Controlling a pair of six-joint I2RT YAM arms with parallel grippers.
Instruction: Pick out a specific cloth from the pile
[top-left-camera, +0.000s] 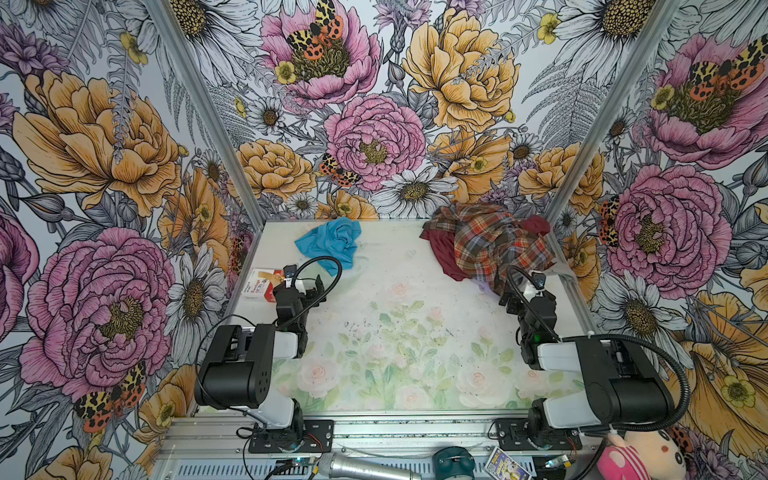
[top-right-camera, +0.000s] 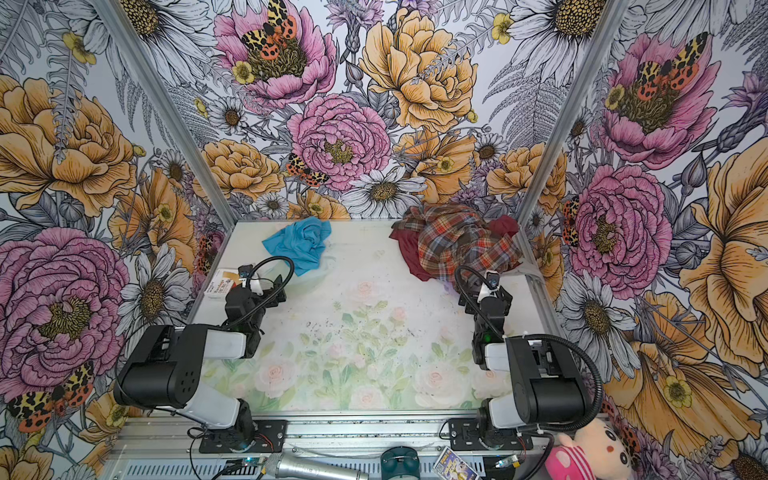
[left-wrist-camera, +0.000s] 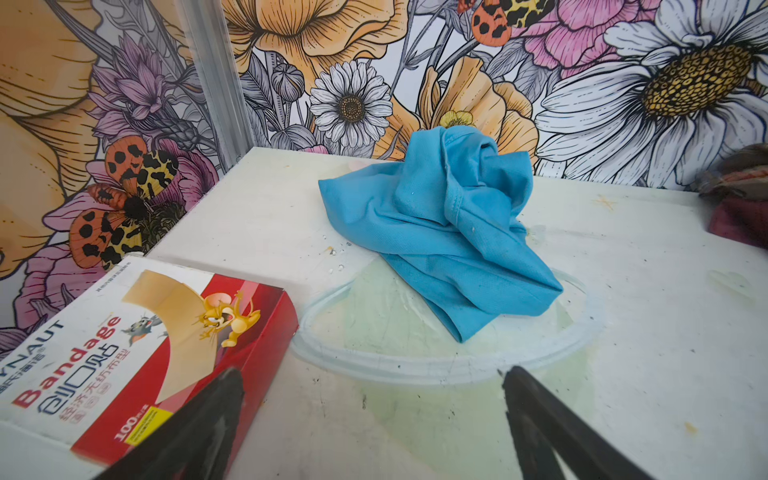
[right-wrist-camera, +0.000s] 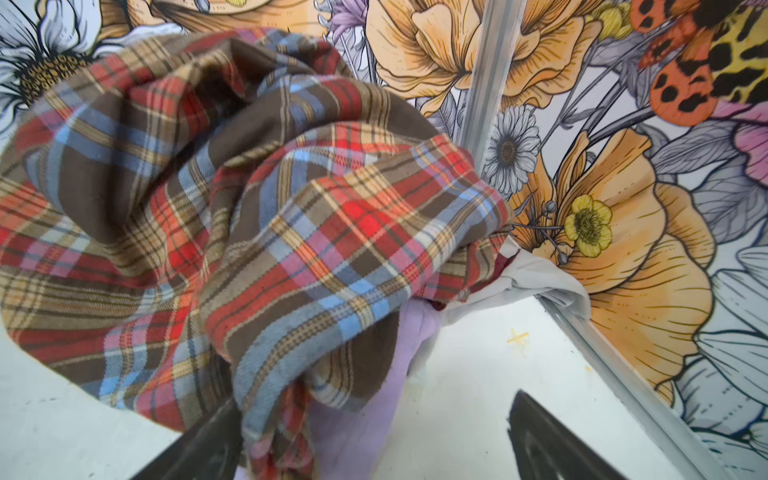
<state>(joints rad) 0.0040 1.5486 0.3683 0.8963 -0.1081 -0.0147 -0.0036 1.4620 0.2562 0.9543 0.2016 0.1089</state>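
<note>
Left wrist view shows the turquoise cloth ahead of the left gripper, jaws spread; in a top view it lies at 11 o'clock, the pile at 1 o'clock by the right gripper, also spread. Probably soft, light: pinch its raised hemmed fold.

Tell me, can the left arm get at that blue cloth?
Probably yes. The left gripper is open and faces the blue cloth, nothing upright stands between them, and the bandage box lies off to one side.
</note>
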